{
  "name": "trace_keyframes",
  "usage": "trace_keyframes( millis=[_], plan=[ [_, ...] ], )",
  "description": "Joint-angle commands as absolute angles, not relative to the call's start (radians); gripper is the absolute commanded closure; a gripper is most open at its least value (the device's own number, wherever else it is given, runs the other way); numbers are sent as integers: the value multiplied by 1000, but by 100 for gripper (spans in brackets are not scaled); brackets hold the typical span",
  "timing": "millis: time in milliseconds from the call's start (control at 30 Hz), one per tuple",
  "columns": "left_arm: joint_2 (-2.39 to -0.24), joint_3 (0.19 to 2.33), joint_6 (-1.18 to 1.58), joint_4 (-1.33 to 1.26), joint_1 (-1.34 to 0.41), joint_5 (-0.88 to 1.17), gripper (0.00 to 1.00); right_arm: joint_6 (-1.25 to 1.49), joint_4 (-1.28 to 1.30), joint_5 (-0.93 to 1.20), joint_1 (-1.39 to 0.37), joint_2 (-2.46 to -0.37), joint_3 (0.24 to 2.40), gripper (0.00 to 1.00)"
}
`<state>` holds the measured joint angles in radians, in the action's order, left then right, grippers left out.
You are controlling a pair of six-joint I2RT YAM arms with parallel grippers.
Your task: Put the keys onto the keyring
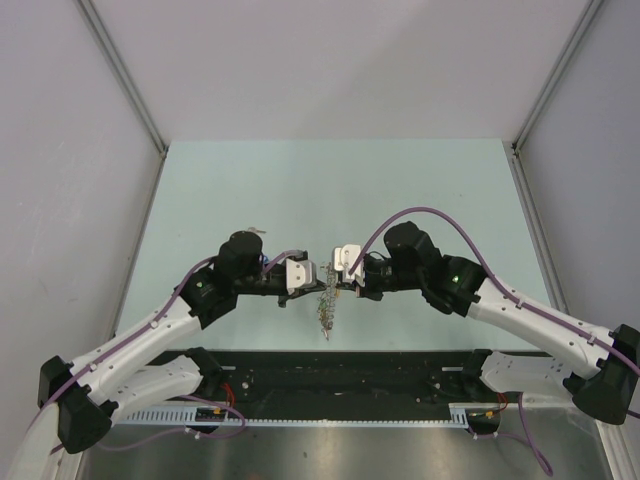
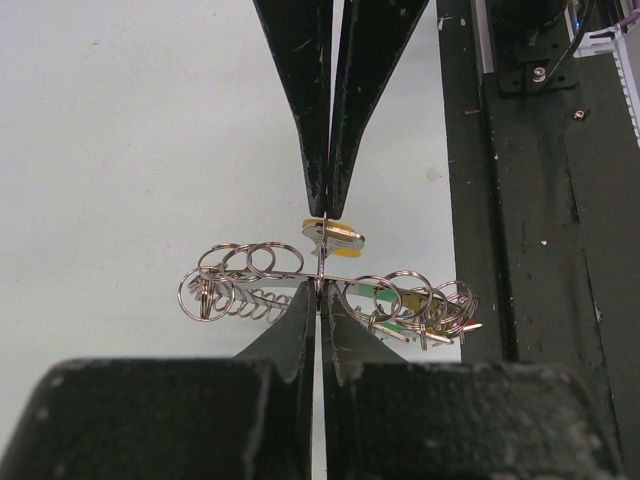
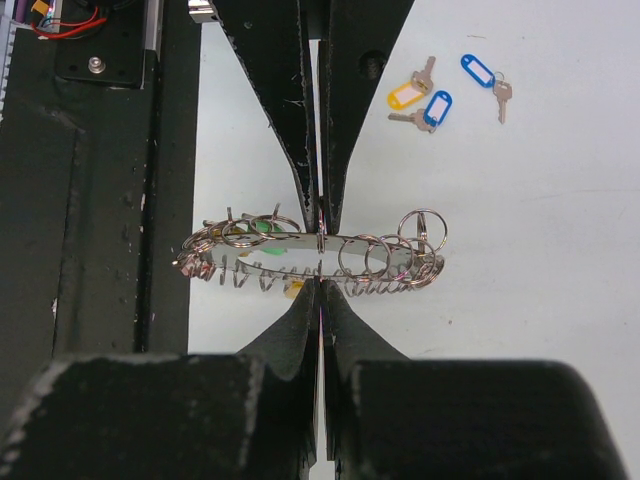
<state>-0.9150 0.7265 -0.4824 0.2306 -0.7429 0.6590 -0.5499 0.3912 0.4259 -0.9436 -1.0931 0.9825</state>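
Note:
The keyring hangs edge-on between my two grippers, above the table near its front edge. It is a metal ring strung with small split rings and green, yellow and red tags. My left gripper is shut on the ring's band; it also shows in the top view. My right gripper is shut on a yellow-tagged key, held right against the ring; in the top view it is just right of the ring. Three loose keys lie on the table: one yellow-tagged, two blue-tagged.
The black base rail runs along the table's near edge, close under the ring. The loose keys lie behind the left arm's wrist, mostly hidden in the top view. Grey walls enclose the pale green table.

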Motion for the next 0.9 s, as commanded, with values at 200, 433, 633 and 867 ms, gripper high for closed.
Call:
trace_keyframes(
  millis=[200,433,633,867],
  plan=[
    [-891,729,-522,201,-739,710,100,-535,359,434,-948,-1060,1025,100],
    [-891,729,-520,201,-739,712,100,-535,357,434,-950,-1071,1025,100],
    [-894,729,-522,201,-739,713,100,-534,350,443,-950,-1074,1025,100],
    [-897,730,-518,201,-739,713,100,-537,347,446,-950,-1083,1025,100]
  ],
)
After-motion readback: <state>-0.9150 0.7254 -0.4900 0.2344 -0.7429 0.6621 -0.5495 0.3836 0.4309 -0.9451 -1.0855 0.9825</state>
